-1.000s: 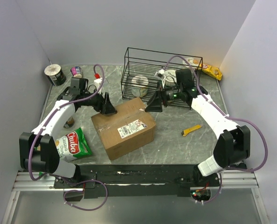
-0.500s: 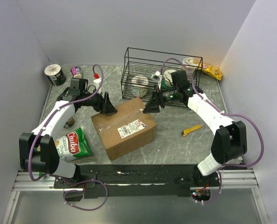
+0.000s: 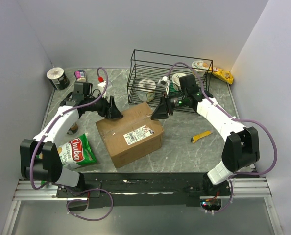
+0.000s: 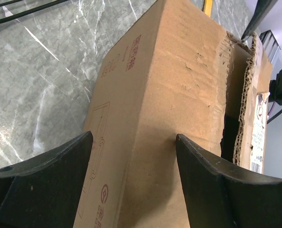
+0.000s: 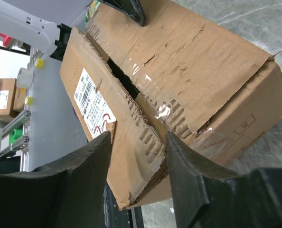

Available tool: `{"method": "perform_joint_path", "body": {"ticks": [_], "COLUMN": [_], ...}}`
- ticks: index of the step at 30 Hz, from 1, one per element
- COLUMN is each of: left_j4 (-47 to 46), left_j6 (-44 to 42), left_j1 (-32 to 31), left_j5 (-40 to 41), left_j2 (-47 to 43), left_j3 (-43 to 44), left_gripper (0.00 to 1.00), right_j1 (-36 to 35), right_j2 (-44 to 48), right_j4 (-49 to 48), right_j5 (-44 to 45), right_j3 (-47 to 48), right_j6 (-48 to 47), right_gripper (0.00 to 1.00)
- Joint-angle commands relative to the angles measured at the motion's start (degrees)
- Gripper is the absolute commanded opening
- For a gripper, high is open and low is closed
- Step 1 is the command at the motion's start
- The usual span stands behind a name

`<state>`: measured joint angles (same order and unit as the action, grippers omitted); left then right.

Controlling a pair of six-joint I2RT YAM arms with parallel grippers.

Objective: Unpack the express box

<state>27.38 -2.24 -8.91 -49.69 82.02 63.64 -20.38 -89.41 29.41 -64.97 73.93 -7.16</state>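
The express box (image 3: 131,134), a brown carton with a white label (image 3: 136,134), sits mid-table. Its taped top seam is torn open and shows a dark gap (image 5: 124,78). My left gripper (image 3: 112,114) is open at the box's far left corner. In the left wrist view (image 4: 132,138) its jaws straddle the top edge of the box (image 4: 169,85), and the right finger touches the cardboard. My right gripper (image 3: 158,112) is open at the far right corner. In the right wrist view (image 5: 137,141) its jaws stand either side of the ragged corner of the labelled flap (image 5: 131,142).
A black wire basket (image 3: 170,78) holding round items stands just behind the box. A yellow utility knife (image 3: 201,136) lies to the right. A green Chuba snack bag (image 3: 78,151) lies front left. A black-and-white can (image 3: 57,77), a small jar (image 3: 80,75) and a yellow packet (image 3: 224,75) sit along the back.
My right gripper has moved a little left and closer onto the box's far right corner. The left arm and the box have not moved.
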Motion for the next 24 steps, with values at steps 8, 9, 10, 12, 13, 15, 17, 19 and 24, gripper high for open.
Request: {"method": "perform_joint_path", "body": {"ticks": [8, 9, 10, 12, 13, 15, 17, 19, 24], "left_j4": [-3.38, -3.47, -3.47, -3.29, -3.12, -2.77, -2.68, -2.68, -2.07], "left_j6": [4.08, 4.26, 4.44, 4.44, 4.26, 4.00, 3.73, 3.47, 2.86], "left_j1": [0.73, 0.91, 1.00, 1.35, 1.44, 1.61, 1.61, 1.61, 1.70], "left_j5": [1.79, 1.79, 1.79, 1.53, 1.44, 1.18, 1.09, 1.00, 0.74], "left_j2": [0.16, 0.07, 0.07, -0.02, -0.02, -0.28, -0.37, -0.46, -0.98], "left_j3": [-2.20, -2.55, -2.64, -2.90, -2.90, -2.99, -2.99, -2.99, -2.82], "left_gripper": [0.73, 0.73, 0.73, 0.72, 0.72, 0.72, 0.72, 0.72, 0.72], "right_j1": [-0.80, -0.97, -1.67, -2.82, -4.47, -6.76, -10.35, -13.00, -24.25], "right_j2": [5.64, 6.08, 7.39, 9.06, 10.99, 13.45, 18.90, 25.55, 42.01], "right_j4": [19.68, 21.29, 22.52, 24.82, 25.17, 24.65, 21.76, 15.18, -7.31], "right_j5": [-2.26, -2.61, -2.44, -1.22, 0.35, 3.25, 8.26, 12.22, 30.58], "right_j3": [5.43, 5.52, 5.26, 4.47, 3.42, 1.84, -2.99, -10.16, -31.44], "right_j6": [-18.04, -19.63, -23.22, -26.31, -29.29, -32.64, -36.42, -40.19, -47.14], "right_gripper": [0.42, 0.41, 0.40, 0.40, 0.40, 0.39, 0.38, 0.37, 0.31]}}
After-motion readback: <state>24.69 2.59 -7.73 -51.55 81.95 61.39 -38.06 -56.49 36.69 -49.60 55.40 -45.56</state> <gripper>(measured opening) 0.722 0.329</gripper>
